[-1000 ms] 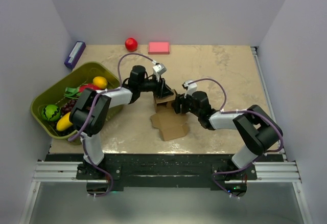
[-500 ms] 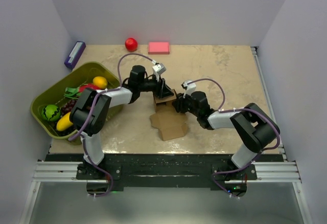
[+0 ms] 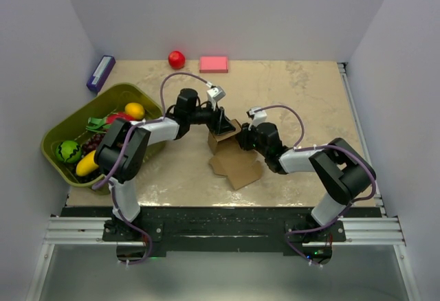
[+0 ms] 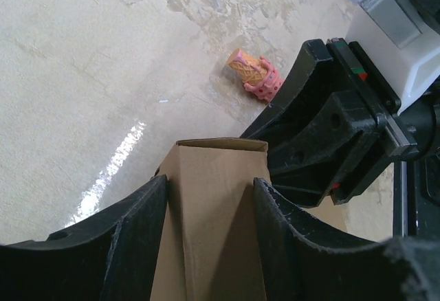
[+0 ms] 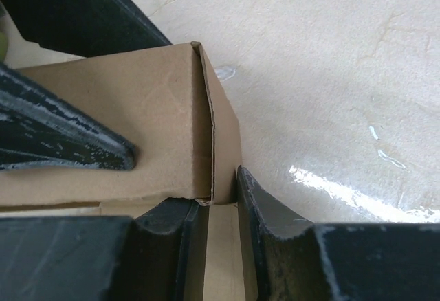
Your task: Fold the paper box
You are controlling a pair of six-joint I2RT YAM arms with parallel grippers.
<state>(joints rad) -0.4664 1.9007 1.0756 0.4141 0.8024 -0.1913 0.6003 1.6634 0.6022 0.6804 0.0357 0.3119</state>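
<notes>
The left pincer (image 4: pixel 210 184) straddles the plain brown paper box (image 5: pixel 137 122), grip unclear; the right pincer (image 5: pixel 220 191) pinches its upright wall.

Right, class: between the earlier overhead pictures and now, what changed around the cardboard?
The flat flaps of the paper box shifted toward the right arm's side, and the right hand closed in on one wall. The left hand kept straddling the upright part; the green basket stayed put.
</notes>
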